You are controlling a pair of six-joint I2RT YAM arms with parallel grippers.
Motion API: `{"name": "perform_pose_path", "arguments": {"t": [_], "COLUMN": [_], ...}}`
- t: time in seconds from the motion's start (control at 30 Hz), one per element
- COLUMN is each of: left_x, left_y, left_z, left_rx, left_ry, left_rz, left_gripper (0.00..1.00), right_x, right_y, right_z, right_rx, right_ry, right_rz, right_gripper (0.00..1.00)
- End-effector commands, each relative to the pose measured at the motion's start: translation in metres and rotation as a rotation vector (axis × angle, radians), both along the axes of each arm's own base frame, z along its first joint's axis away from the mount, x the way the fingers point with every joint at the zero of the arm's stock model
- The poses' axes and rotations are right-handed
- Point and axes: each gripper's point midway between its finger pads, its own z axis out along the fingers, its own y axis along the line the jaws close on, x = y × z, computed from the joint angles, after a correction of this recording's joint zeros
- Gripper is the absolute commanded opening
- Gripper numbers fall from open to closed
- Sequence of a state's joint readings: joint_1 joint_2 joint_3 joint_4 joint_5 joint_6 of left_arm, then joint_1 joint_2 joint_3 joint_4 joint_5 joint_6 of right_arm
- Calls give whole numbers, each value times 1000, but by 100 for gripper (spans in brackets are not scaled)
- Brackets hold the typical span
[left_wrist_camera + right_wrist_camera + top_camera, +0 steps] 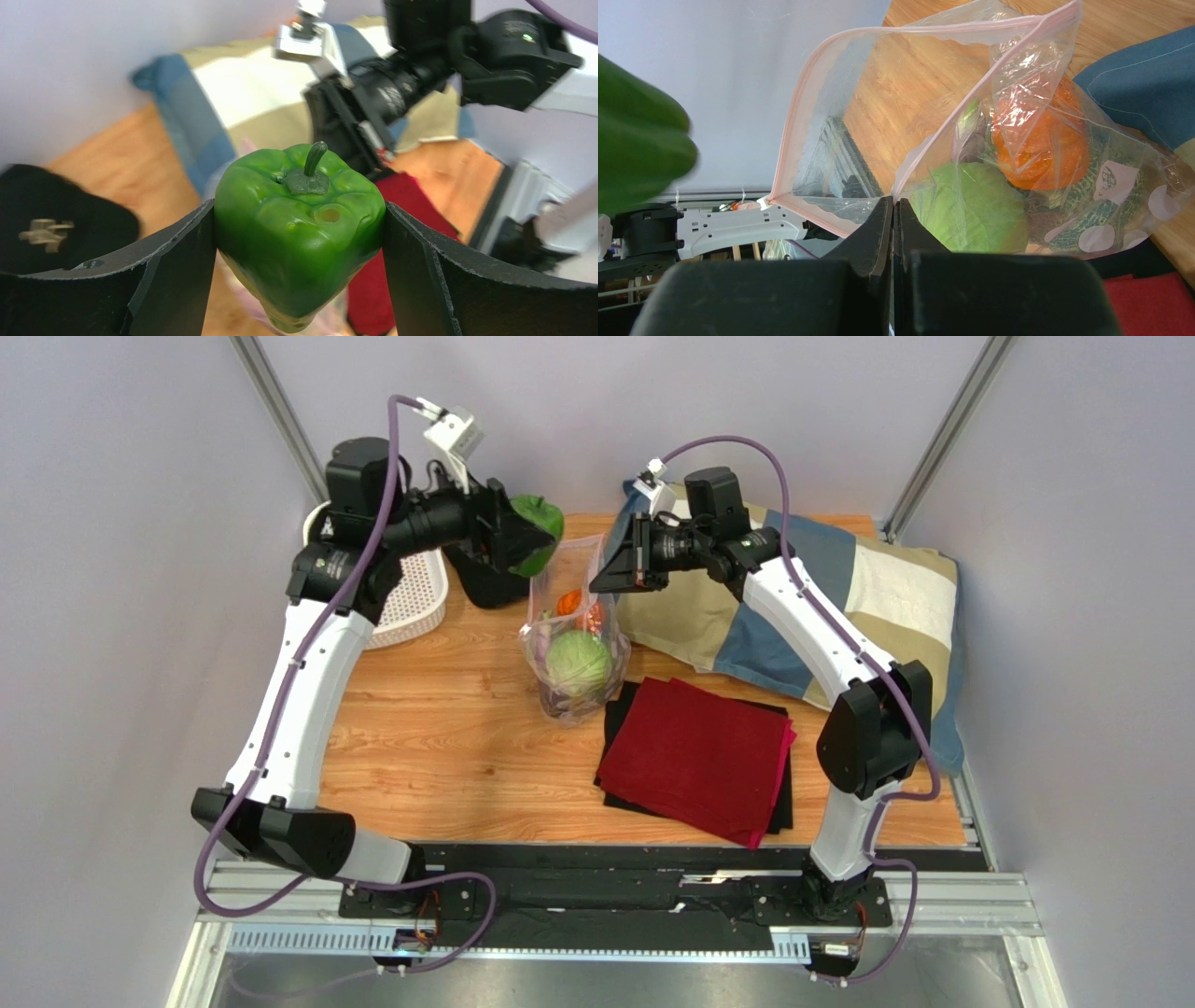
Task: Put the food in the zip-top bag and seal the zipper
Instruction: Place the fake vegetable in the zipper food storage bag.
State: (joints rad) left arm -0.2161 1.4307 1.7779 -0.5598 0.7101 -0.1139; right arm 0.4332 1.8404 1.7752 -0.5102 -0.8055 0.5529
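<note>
Left hand (298, 210) closed on pepper (291, 259), right hand (893, 204) tight on bag (829, 140)

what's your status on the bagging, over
Left gripper shut on green pepper, up by the zip-top bag. Right gripper shut on bag rim, mouth open, zipper unsealed. Cabbage and pumpkin already inside. Nothing seen blocking the mouth.

I see a glossy green pepper (298, 231), a clear zip-top bag (878, 105) with a pale pink zipper (934, 26), an orange pumpkin (1046, 154), a pale green cabbage (969, 210), a dark red cloth (701, 756) and a blue-and-cream patchwork cushion (898, 588).
</note>
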Motion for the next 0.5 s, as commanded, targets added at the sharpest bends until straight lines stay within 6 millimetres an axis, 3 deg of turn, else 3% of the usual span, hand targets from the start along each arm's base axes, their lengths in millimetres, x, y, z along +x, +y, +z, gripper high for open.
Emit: {"name": "perform_pose_path", "arguments": {"t": [0.0,0.23,0.3,0.47], "left_x": [-10,15,15,4], "left_y": [-28,-36,-35,-35], "left_z": [-22,-66,-82,-98], "left_rx": [-56,3,32,75], "left_ry": [121,215,267,328], "left_rz": [-48,-6,-8,-33], "left_gripper": [23,20,22,30], "right_x": [1,-7,-8,-8], "right_y": [4,2,1,3], "right_z": [25,29,31,34], "right_rx": [48,48,50,57], "right_ry": [-66,-75,-82,-91], "right_rz": [17,13,12,10], "right_gripper": [0,0,0,0]}}
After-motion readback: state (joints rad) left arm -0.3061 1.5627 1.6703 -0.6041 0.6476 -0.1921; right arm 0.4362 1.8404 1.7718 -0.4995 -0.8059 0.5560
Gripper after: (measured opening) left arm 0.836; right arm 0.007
